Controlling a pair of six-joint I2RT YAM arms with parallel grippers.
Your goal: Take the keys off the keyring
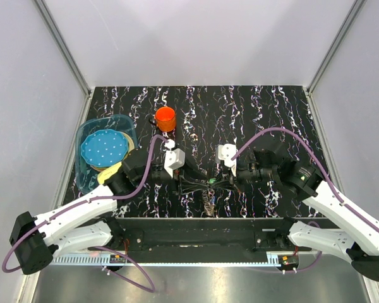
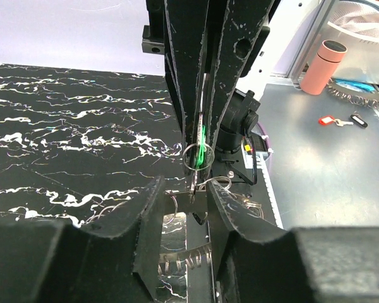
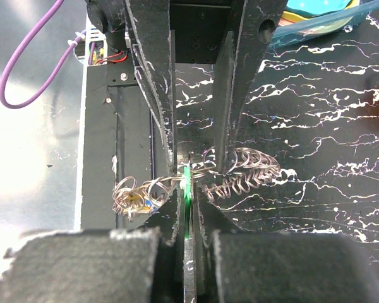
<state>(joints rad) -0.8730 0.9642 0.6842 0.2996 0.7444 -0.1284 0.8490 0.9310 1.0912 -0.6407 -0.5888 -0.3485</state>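
The keyring [image 1: 208, 201] is a tangle of grey-brown wire rings hanging between both grippers near the table's front edge. In the right wrist view its coils [image 3: 243, 173] spread right, and a cluster with tiny yellow and blue keys [image 3: 136, 197] hangs left. My right gripper [image 3: 187, 196] is shut on the green key [image 3: 187, 186], held edge-on; the key also shows in the left wrist view [image 2: 203, 146]. My left gripper [image 2: 188, 192] faces it, fingers a short way apart, with ring wire [image 2: 197, 159] and a dark flat piece spanning the gap. The grippers nearly touch [image 1: 207, 183].
An orange cup [image 1: 165, 118] stands behind the grippers. A clear blue tub [image 1: 88, 136] holding a dotted blue plate sits at the left. The black mounting rail [image 1: 202, 230] runs just below the keyring. A pink cylinder [image 2: 322, 66] and tagged keys lie off the table.
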